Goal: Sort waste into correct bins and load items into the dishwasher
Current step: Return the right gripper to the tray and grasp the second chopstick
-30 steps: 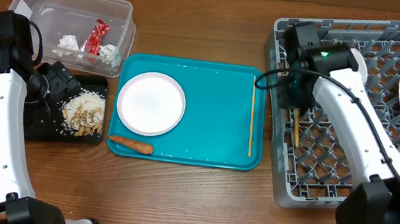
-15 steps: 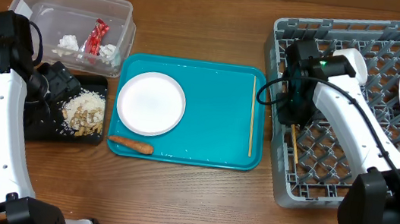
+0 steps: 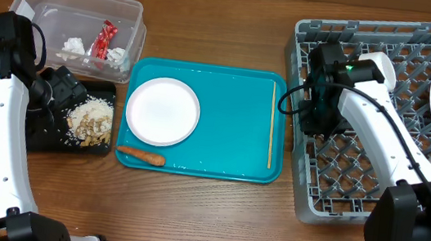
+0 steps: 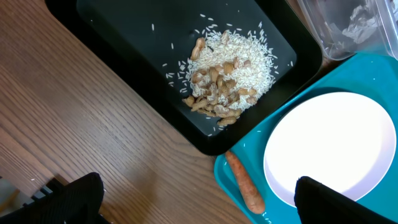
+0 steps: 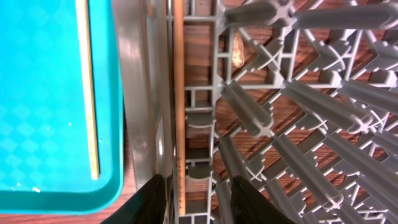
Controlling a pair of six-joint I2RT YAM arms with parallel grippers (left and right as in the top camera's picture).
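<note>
Left end effector is hovering open; open right end effector is straddling a chopstick at the rack's left edge, risking snagging it.

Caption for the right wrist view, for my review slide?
Right gripper open over a chopstick lying in the grey dish rack; second chopstick on the teal tray.

On the middle tray lie plate left, chopstick right; dish rack stands to its right.
</note>
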